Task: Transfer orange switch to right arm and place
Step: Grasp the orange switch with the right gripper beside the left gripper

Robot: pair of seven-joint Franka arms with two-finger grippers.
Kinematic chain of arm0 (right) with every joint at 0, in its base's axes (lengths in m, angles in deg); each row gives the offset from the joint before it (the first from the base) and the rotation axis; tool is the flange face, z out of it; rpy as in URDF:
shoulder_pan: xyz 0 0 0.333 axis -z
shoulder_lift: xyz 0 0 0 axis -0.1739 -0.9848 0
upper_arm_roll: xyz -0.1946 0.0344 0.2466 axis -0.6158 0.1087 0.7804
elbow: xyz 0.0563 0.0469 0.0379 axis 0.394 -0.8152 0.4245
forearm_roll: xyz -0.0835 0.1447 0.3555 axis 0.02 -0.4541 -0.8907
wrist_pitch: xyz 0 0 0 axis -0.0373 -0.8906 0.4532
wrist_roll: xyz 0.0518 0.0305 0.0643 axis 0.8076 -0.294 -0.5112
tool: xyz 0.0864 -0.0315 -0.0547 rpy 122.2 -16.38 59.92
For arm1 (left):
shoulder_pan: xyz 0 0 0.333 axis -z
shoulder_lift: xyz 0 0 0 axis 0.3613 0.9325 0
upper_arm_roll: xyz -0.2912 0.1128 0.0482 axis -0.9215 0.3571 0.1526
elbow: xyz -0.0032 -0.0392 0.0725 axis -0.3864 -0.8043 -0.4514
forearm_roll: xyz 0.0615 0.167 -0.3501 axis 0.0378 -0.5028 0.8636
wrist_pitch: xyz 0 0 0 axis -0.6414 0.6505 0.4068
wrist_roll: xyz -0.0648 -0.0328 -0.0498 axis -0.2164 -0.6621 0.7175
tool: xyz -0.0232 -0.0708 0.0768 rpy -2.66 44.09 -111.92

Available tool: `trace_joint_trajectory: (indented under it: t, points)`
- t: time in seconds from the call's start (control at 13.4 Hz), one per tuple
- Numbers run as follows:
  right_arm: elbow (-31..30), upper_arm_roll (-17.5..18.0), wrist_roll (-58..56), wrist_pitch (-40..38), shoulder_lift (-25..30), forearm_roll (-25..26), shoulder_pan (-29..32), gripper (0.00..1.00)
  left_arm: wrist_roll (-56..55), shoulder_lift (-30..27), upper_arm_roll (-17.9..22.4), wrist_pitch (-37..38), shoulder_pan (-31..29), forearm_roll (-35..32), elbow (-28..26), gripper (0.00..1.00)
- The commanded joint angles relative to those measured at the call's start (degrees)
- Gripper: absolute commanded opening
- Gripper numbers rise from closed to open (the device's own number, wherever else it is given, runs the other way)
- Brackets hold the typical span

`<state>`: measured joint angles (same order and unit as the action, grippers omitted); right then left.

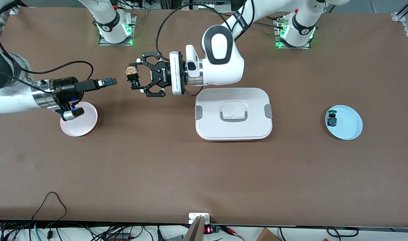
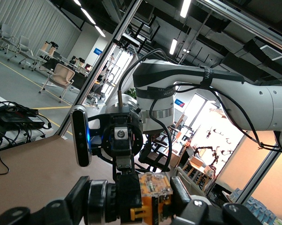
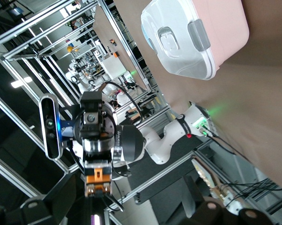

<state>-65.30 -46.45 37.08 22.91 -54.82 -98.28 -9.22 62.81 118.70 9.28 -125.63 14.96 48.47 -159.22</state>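
My left gripper [image 1: 133,77] is shut on the orange switch [image 1: 131,75], a tiny black body with orange parts, and holds it in the air over the bare table. In the left wrist view the switch [image 2: 152,197] sits clamped between the claw fingers [image 2: 190,206]. My right gripper [image 1: 111,81], slim and black, is open and points at the switch from the right arm's end, a short gap away. In the right wrist view the switch [image 3: 95,180] shows straight ahead, apart from the fingers [image 3: 61,199].
A pink plate [image 1: 86,125] lies under my right wrist. A white lidded container [image 1: 234,134] sits mid-table. A light blue plate [image 1: 351,127] toward the left arm's end holds a small blue-green switch [image 1: 332,119].
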Motion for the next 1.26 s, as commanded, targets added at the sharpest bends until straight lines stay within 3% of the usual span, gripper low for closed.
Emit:
trace_joint_trajectory:
  t: [0.0, 0.59, 1.19]
  points:
    - [-1.11, 0.09, 5.78, 0.00, 1.08, -4.48, -0.52, 1.00, -0.44, 1.72, 0.76, -2.29, 1.83, 1.44, 3.64, 0.00]
    - [-1.11, 0.18, 8.53, 0.88, 1.08, -8.45, -2.81, 1.00, -0.35, 1.63, 1.20, -2.38, 1.83, 1.35, 3.64, 0.00]
    - [-1.11, 0.18, 8.27, 3.60, 1.08, -8.54, -6.24, 0.99, 0.00, 1.63, 1.29, -2.38, 1.83, 1.18, 3.64, 0.00]
